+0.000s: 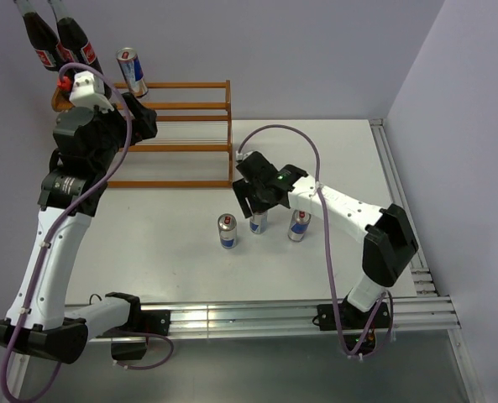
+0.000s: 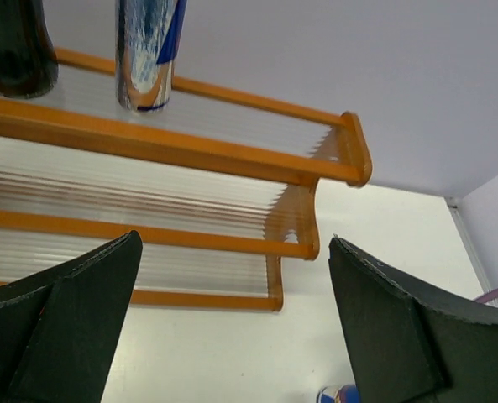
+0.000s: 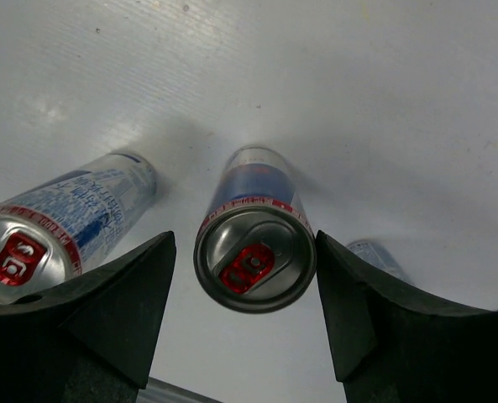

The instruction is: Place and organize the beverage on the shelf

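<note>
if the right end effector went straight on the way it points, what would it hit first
The middle can: its top sits between the open fingers of the right end effector, so they would probably pass down either side of it.

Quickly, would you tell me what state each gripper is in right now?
Left gripper: open, empty.
Right gripper: open, fingers either side of a can.

The shelf (image 2: 232,158) was smooth orange-brown wood with a soft sheen, its thin rails clear and glassy. The can (image 3: 255,252) was glossy printed metal with a brushed silver lid. The bottles (image 1: 40,35), at the shelf's 11 o'clock, looked dark and glossy. The desk (image 3: 383,101) was matt white, finely ribbed. The right pincer (image 3: 244,239) had matt black fingers (image 3: 106,311).
</note>
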